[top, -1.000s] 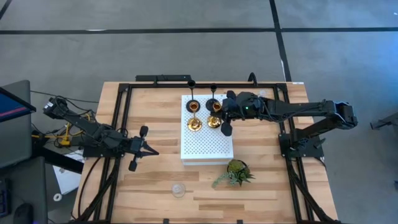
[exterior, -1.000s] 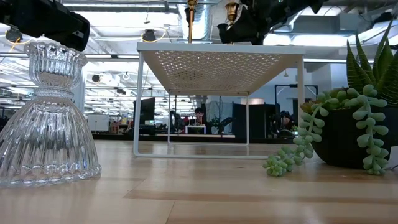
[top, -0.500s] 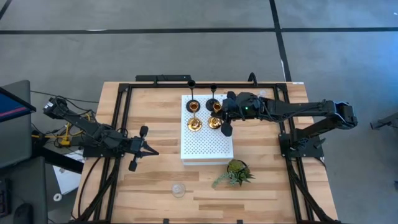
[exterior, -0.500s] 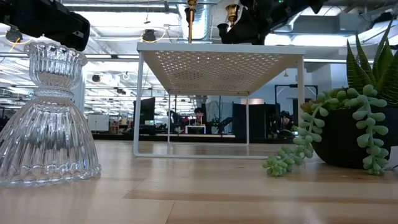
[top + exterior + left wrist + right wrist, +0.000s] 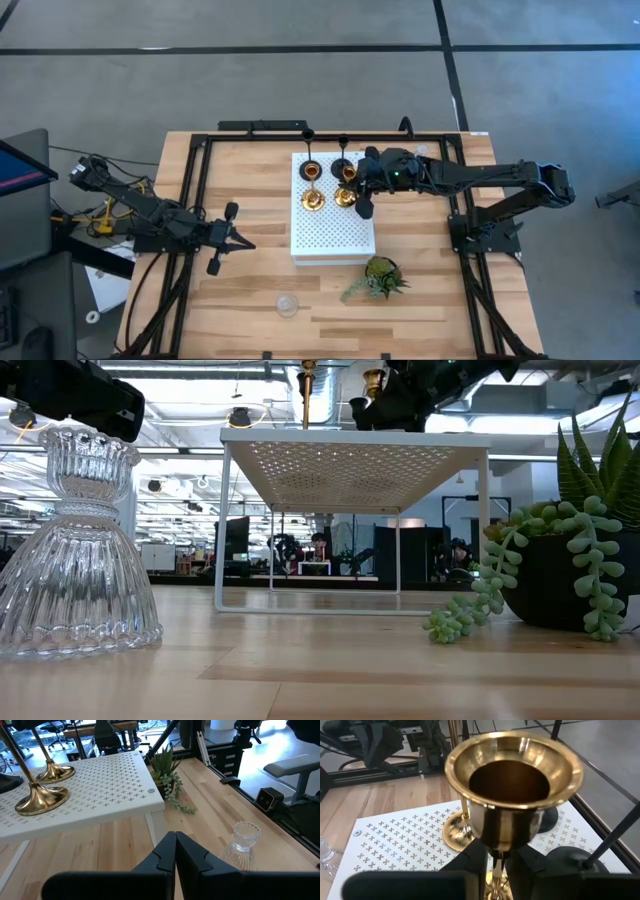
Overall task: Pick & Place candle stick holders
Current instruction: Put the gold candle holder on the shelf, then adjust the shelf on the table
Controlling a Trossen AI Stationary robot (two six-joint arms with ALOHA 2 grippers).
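Little has shifted: right gripper (image 5: 496, 862) has opened slightly around gold holder (image 5: 512, 785) near board's (image 5: 335, 232) back edge.

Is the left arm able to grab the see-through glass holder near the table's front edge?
Probably yes. The left gripper, fingers shut, hovers over bare wood, and nothing stands between it and the glass holder; it would have to open first.

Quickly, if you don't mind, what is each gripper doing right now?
Left gripper: shut, holding nothing.
Right gripper: slightly open around gold candle stick holder.
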